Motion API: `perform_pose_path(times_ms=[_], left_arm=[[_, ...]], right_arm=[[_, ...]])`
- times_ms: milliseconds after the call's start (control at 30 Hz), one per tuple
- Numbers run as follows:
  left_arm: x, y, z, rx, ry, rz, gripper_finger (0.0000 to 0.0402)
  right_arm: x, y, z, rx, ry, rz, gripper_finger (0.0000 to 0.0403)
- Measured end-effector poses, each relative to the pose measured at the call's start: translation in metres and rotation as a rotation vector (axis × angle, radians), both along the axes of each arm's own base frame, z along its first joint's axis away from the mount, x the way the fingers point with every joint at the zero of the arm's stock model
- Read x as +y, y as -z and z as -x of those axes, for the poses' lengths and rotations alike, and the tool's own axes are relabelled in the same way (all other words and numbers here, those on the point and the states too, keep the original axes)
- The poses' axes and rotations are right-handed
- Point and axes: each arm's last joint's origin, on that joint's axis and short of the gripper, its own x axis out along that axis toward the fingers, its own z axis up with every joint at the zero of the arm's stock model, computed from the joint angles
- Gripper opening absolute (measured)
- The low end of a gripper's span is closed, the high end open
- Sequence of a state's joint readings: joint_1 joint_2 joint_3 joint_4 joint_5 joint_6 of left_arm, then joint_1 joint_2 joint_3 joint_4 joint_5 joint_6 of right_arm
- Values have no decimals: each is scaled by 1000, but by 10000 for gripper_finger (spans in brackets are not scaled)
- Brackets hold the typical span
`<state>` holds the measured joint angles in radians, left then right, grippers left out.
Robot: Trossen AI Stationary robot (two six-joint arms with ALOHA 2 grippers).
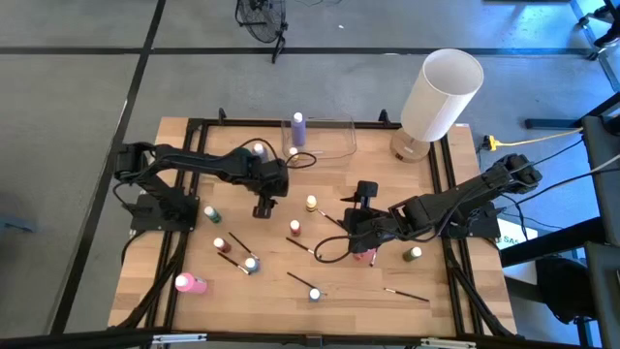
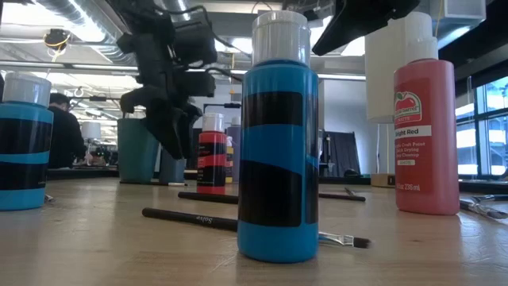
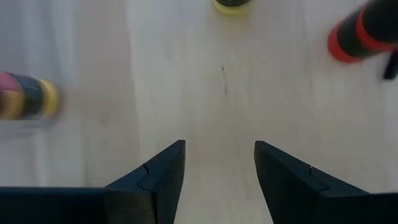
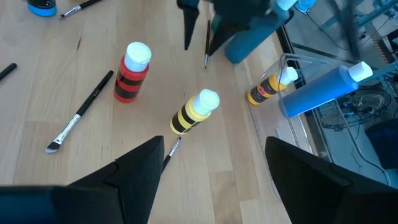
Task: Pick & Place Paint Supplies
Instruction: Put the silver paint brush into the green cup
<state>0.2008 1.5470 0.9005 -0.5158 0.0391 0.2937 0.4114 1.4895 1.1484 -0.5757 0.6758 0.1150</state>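
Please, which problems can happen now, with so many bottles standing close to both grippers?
The open left gripper hangs empty above the wood; coming down, it might tip the yellow bottle nearby. The open right gripper sits by the red bottle and a paintbrush, which could roll away if nudged.

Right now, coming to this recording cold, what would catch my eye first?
Probably the large white cylinder tilted at the table's far right corner, beside the clear container with a lilac bottle standing in it. Next, small paint bottles and thin brushes scattered across the wooden table, with both arms reaching in: the left tool and right tool are open, holding nothing.
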Motion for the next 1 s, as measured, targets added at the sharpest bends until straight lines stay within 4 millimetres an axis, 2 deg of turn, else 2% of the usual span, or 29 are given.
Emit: perform_pose_path(times_ms=[233,500,867,1000], left_arm=[[-1,-1,-2,-18,18,-1,187],[-2,-13,2,-53,10,-14,187],[-20,-16,6,10,98,-169,187],[-22,-17,5,-7,117,-168,187]], right_arm=[[0,0,0,4,0,2,284],[0,0,0,7,0,3,284],[0,1,1,11,1,5,284],[0,1,1,10,1,5,284]])
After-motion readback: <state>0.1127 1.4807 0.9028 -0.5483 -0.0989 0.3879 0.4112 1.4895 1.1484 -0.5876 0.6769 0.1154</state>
